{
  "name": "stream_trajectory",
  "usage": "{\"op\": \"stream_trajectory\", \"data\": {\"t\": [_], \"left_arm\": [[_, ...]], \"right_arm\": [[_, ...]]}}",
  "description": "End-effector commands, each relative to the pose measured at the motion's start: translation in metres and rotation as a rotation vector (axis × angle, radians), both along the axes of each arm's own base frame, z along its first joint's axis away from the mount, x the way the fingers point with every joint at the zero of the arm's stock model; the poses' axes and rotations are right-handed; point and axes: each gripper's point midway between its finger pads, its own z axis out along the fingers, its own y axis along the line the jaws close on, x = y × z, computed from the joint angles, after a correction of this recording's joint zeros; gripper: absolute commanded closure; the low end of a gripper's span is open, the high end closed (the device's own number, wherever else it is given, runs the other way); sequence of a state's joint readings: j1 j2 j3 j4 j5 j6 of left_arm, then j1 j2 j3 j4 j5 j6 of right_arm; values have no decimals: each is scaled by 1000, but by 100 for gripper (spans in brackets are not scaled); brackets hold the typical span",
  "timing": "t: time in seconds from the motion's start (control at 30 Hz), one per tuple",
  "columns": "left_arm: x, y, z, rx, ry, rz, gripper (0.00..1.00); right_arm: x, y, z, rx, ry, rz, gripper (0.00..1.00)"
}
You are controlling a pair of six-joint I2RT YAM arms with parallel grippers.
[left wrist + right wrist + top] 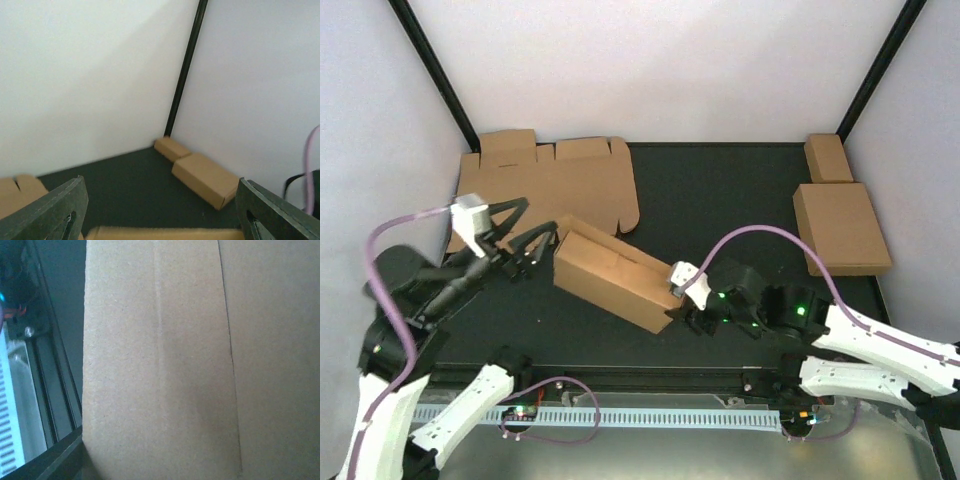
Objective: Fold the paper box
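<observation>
The paper box [560, 185] is brown cardboard, folded up into a long shape and running diagonally across the middle, with a separate piece flat at the back left of the black mat. My left gripper [540, 214] is open and empty at the box's left end; its view shows the box's top edge [165, 233] just below the fingers [55, 210]. My right gripper [678, 312] is against the box's right end. The cardboard [160, 360] fills its view; one finger [50, 465] shows far to the lower left, the other is hidden.
A small oblong brown box [828, 157] and a larger folded box [840, 228] lie at the back right by the wall, also in the left wrist view [172, 148] [207, 177]. A white toothed rail [650, 415] runs along the front edge. Black frame posts stand in the back corners.
</observation>
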State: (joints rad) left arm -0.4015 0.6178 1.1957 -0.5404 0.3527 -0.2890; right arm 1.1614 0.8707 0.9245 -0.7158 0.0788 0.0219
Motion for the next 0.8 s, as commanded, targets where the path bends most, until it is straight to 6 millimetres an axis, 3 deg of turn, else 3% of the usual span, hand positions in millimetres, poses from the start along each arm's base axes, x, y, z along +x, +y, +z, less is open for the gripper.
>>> {"op": "stream_trajectory", "data": {"t": [0.0, 0.23, 0.43, 0.63, 0.77], "left_arm": [[-23, 20, 9, 23, 8, 60, 16], [-24, 30, -7, 58, 44, 110, 16], [-10, 19, -37, 70, 101, 82, 16], [-1, 11, -52, 79, 134, 58, 16], [2, 8, -62, 80, 155, 50, 16]], "right_arm": [[-12, 25, 7, -21, -84, 207, 52], [-7, 20, -31, -214, -57, 234, 50], [-10, 24, -46, -245, -25, 255, 40], [-10, 30, -66, -260, 7, 256, 35], [-6, 32, -70, -259, 2, 238, 22]]}}
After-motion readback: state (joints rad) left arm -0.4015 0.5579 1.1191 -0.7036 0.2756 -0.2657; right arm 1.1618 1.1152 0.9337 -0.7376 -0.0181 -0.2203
